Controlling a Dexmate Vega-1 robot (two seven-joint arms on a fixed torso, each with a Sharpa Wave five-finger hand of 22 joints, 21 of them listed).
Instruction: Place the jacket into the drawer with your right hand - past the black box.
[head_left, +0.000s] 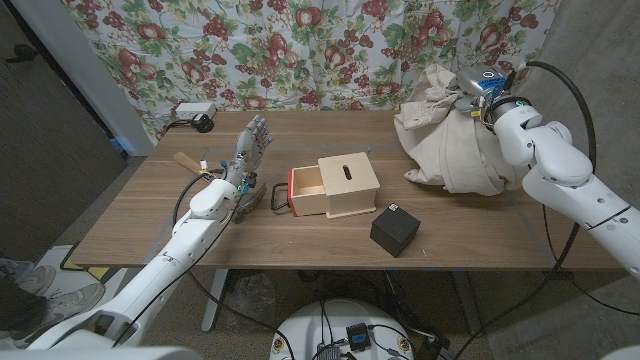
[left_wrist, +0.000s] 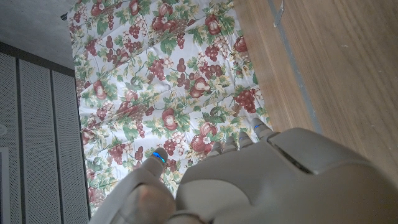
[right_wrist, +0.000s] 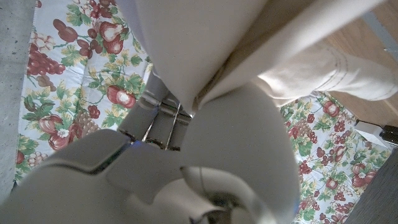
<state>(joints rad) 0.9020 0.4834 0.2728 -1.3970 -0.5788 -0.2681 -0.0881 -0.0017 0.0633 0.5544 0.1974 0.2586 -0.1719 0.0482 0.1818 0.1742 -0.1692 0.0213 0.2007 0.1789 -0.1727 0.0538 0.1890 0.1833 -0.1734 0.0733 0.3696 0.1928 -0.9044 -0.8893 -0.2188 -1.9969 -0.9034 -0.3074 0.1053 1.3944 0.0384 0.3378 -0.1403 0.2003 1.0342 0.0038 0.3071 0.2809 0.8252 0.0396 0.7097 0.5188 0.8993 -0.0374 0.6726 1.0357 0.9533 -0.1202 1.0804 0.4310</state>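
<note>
A cream jacket (head_left: 450, 140) is bunched at the table's far right, its upper part lifted off the wood. My right hand (head_left: 478, 92) grips the jacket's top; up close the cloth (right_wrist: 249, 56) drapes over my fingers (right_wrist: 155, 118). The wooden drawer box (head_left: 335, 185) stands mid-table with its drawer (head_left: 305, 192) pulled out toward the left. A black box (head_left: 395, 230) sits near the front edge, just right of the drawer box. My left hand (head_left: 245, 150) stands on the left with fingers spread, holding nothing; its back (left_wrist: 273, 180) shows in the left wrist view.
A wooden-handled tool (head_left: 190, 163) lies left of my left hand. A dark object (head_left: 252, 200) lies by the drawer's left side. A power strip (head_left: 192, 110) sits at the back left. A floral curtain (head_left: 300, 50) hangs behind the table (head_left: 150, 230).
</note>
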